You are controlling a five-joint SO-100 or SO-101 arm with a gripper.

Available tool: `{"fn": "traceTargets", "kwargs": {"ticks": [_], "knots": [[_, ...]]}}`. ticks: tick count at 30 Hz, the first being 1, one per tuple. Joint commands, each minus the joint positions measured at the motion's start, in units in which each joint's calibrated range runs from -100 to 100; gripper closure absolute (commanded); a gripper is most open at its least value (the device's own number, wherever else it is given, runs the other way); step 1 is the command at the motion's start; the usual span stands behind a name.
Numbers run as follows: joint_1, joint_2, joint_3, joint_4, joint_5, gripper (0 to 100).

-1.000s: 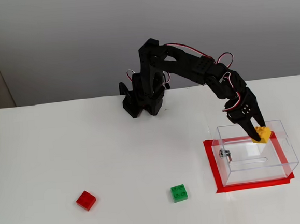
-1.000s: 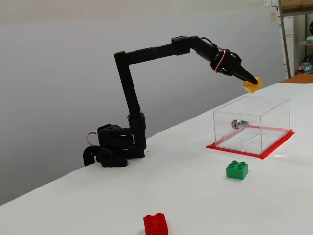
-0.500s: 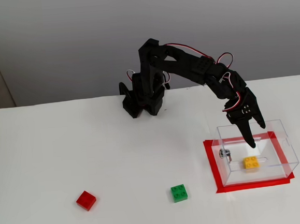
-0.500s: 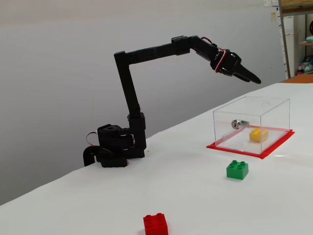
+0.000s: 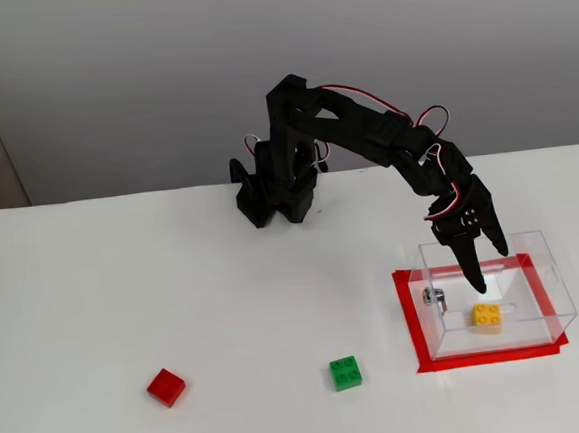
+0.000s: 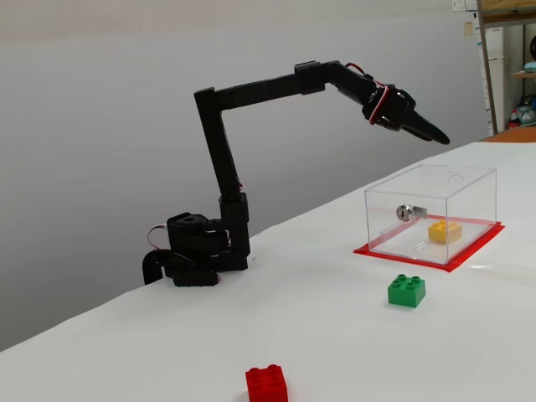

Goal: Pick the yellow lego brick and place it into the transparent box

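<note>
**Yellow brick sits inside the box**

Your yellow lego brick (image 5: 486, 316) lies on the floor of the transparent box (image 5: 543, 257), studs up, near the small metal fitting (image 6: 404, 211). The box stands on a red-taped patch (image 5: 410, 317) of the white surface (image 5: 175, 286). Your pincer (image 5: 486, 270) hangs above the box (fingers apart, holding nothing). The green brick (image 5: 345, 373) and red brick (image 5: 166, 387) lie outside.
</note>
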Motion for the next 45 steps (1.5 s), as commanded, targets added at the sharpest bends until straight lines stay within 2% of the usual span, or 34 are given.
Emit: {"fn": "traceTargets", "kwargs": {"ticks": [1,5,8,17,22,35,42,45], "knots": [[2.2,-4.7,-1.2,0.0,0.2,76],[6.2,-7.7,-1.4,2.9,0.2,92],[9.8,-10.5,-1.4,7.2,0.2,99],[26.9,-19.9,-0.4,22.2,0.2,99],[37.6,-22.9,2.3,26.9,0.2,99],[46.8,-38.6,32.6,25.8,0.1,98],[48.6,-46.2,48.7,11.8,0.1,98],[48.7,-50.0,53.7,9.4,0.2,98]]}}
